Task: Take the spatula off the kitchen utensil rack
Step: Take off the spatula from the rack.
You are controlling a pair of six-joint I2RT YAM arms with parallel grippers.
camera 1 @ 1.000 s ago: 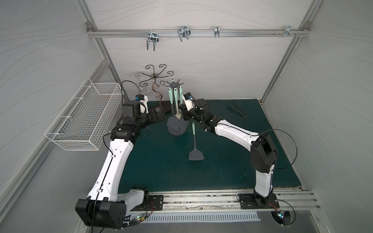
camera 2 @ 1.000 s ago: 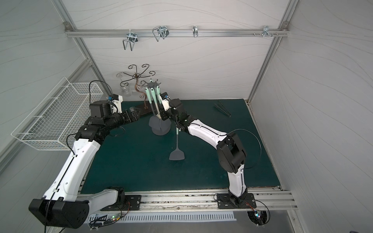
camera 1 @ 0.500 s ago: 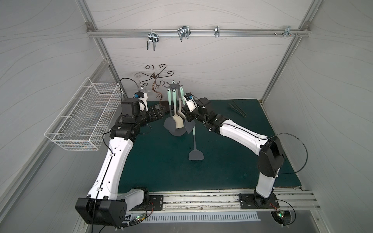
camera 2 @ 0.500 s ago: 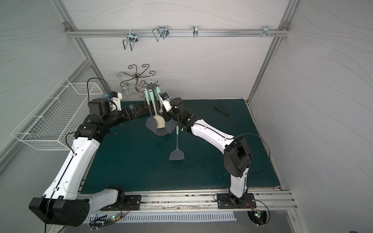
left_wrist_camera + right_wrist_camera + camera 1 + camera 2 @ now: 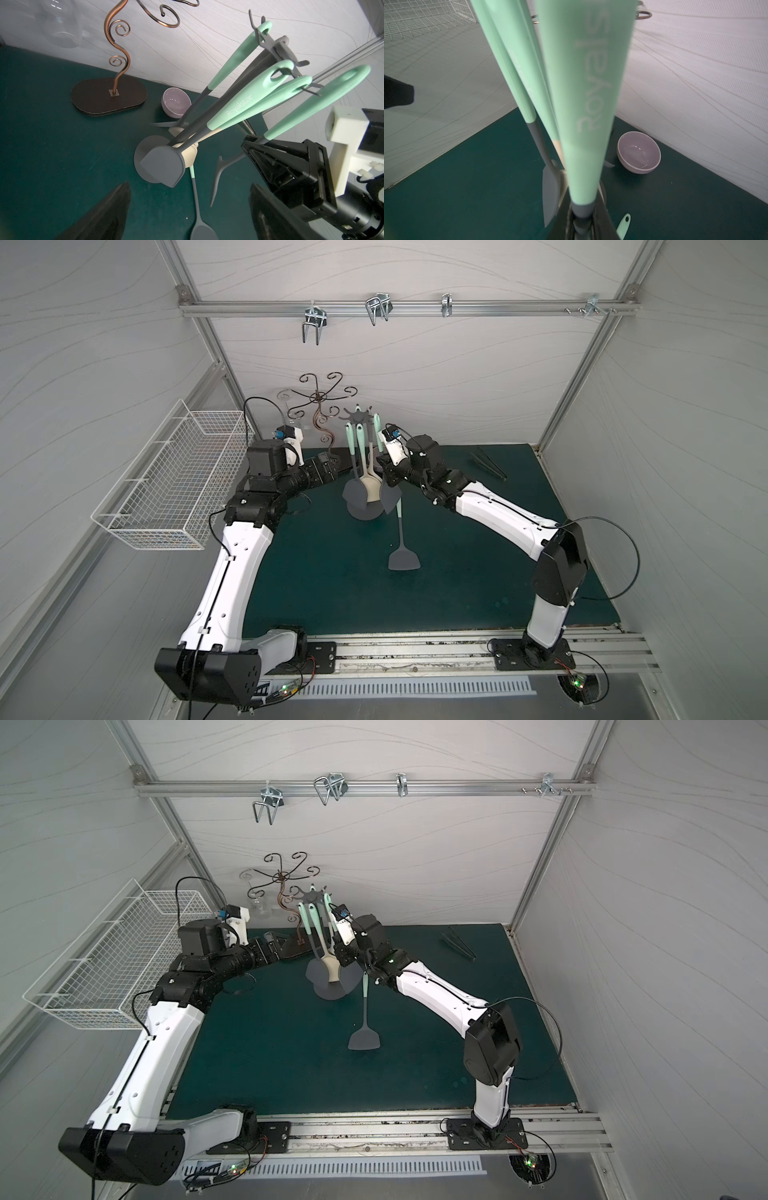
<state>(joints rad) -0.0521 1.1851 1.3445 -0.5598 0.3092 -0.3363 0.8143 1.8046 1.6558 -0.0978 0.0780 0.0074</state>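
Hanging on rack at mat 12 o'clock: mint-handled utensils. Right gripper clamped on spatula shaft. Left gripper fingers apart. Bowl upright near rack.

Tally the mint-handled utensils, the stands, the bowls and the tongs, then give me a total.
Mint-handled utensils: 5, namely the spatula in the right pincer, three more at the kitchen utensil rack, and one turner flat on the green mat.
Stands: 2, the rack and the brown curly-wire stand.
Bowls: 1, the lilac bowl.
Tongs: 1, the black tongs.
Total: 9.
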